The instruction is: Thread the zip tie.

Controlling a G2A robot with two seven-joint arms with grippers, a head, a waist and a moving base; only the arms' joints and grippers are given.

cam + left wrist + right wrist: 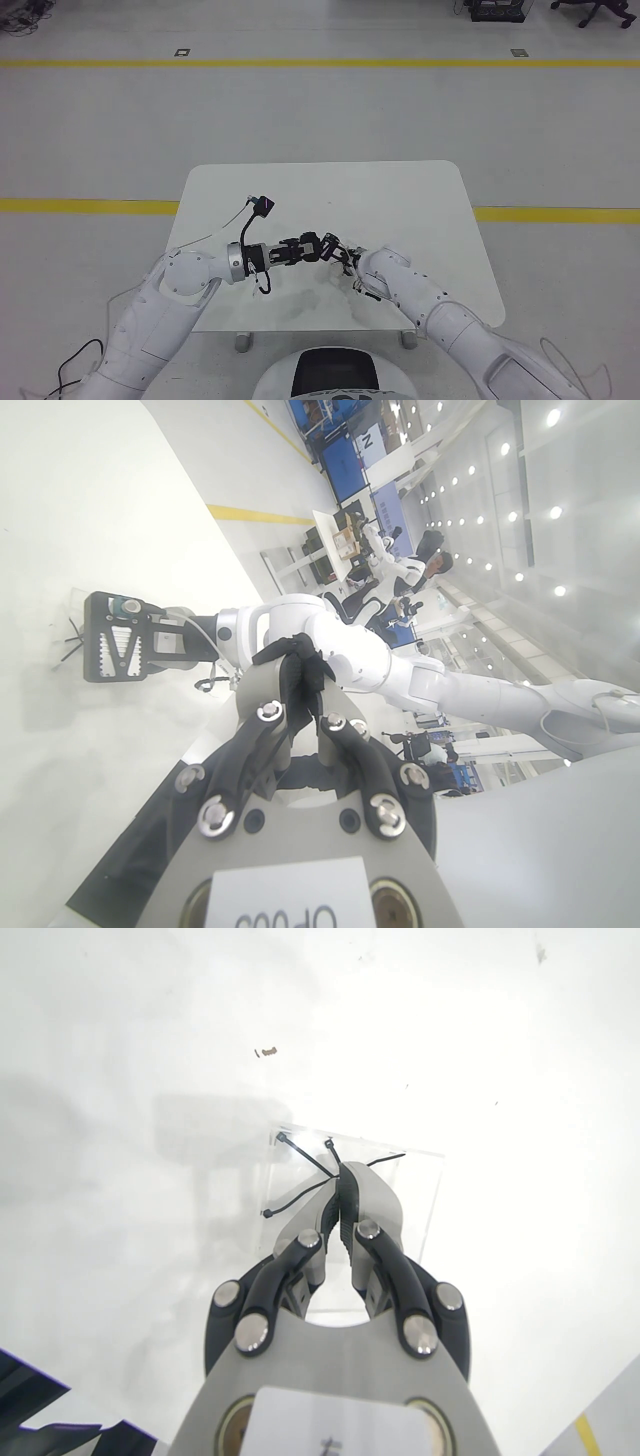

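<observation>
— Starting big: where do the arms stand?
— Both are over the white table (400, 190), bent inward, so the two claws sit close beside each other at its middle, toward the robot's edge.
— The left claw (299, 660)?
— Closed, fingers drawn together, held above the table and aimed toward the right arm. Something ragged and black sits at its tips; I cannot tell what it is.
— And the right claw (341, 1173)?
— Pointed down into a clear box (407, 1198), fingers pressed together with no gap. Its tips sit just where the ties (300, 1151) cross, so I cannot tell whether one is pinched between them.
— So the ties are in the box?
— Yes, several thin black ones, lying crossed on its floor. Three small heads spread out on one side of the tips, and one tail points off to the other.
— Anything smaller?
— A brown speck (270, 1051) on the table, well apart from the box.
</observation>
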